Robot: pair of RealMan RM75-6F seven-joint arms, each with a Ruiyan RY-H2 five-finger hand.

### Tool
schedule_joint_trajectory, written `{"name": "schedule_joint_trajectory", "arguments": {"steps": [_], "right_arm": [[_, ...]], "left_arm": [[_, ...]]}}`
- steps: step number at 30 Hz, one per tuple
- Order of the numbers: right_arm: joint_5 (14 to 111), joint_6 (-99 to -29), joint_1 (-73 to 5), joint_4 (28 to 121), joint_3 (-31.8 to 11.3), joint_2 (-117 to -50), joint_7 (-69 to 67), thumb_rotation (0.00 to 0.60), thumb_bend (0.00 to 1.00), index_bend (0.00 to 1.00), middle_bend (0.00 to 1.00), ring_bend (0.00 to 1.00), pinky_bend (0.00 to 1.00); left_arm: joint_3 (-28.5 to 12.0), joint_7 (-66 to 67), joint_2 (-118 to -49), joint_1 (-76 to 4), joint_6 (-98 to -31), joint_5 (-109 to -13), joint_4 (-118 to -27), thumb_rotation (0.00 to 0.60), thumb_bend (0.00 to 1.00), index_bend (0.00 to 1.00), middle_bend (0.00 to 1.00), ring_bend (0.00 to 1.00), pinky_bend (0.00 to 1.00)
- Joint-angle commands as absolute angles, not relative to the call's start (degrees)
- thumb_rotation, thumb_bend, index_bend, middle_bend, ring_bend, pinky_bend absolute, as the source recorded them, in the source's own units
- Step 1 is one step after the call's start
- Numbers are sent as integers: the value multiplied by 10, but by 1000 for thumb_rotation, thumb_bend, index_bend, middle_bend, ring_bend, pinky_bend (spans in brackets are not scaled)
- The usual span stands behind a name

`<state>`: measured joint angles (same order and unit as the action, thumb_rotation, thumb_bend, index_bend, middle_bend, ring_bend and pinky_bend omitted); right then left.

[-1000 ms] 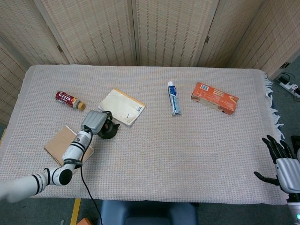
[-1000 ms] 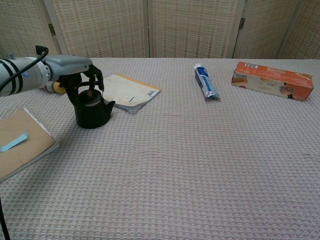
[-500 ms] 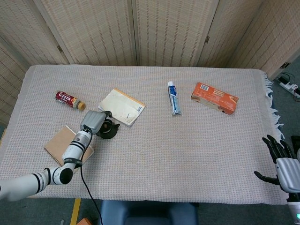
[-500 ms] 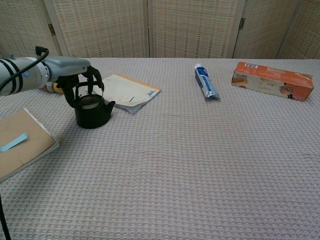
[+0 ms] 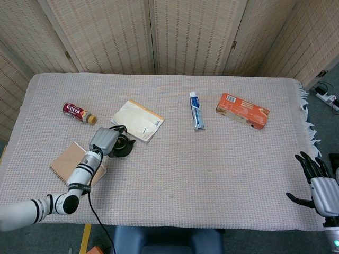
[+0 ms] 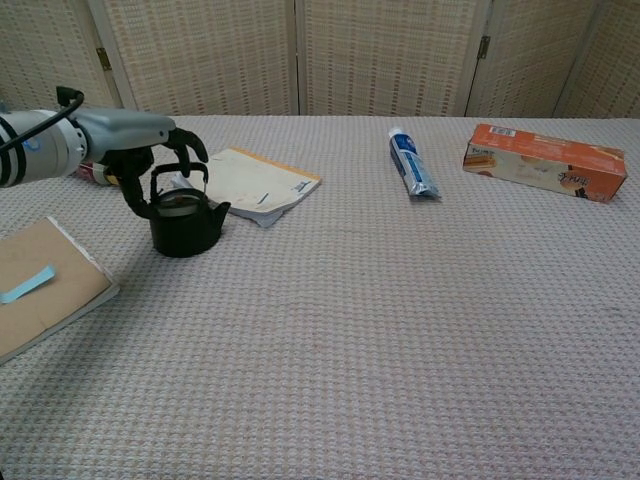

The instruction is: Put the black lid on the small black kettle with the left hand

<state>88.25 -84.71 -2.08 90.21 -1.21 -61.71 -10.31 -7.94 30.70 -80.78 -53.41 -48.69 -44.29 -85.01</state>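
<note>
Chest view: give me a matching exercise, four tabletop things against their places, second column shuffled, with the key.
Things:
1. small black kettle
2. toothpaste tube
3. orange box
4. brown notebook

Places:
A. far right of the table
B. near left edge, blue tab on its cover
C. under the left robot hand
D. far side, just left of the orange box

Pairs: 1-C, 2-D, 3-A, 4-B

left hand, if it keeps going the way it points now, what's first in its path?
Likely the cream booklet. The left hand points right and away, fingers arched over the small black kettle; booklet lies just beyond. Depth uncertain.
</note>
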Motion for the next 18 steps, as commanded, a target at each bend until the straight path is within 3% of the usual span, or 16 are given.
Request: {"name": "schedule_joint_trajectory", "arguments": {"steps": [1, 18], "right_arm": [[882, -847, -21, 902, -12, -617, -102, 600, 0, 43, 47, 125, 21], [881, -846, -20, 909, -12, -615, -96, 600, 0, 43, 48, 122, 21]], "left_arm": [[-66, 306, -796, -523, -502, -465, -877, 600, 162, 172, 239, 771, 777], [-41, 304, -807, -510, -509, -493, -881, 600, 161, 176, 247, 775, 777]]}}
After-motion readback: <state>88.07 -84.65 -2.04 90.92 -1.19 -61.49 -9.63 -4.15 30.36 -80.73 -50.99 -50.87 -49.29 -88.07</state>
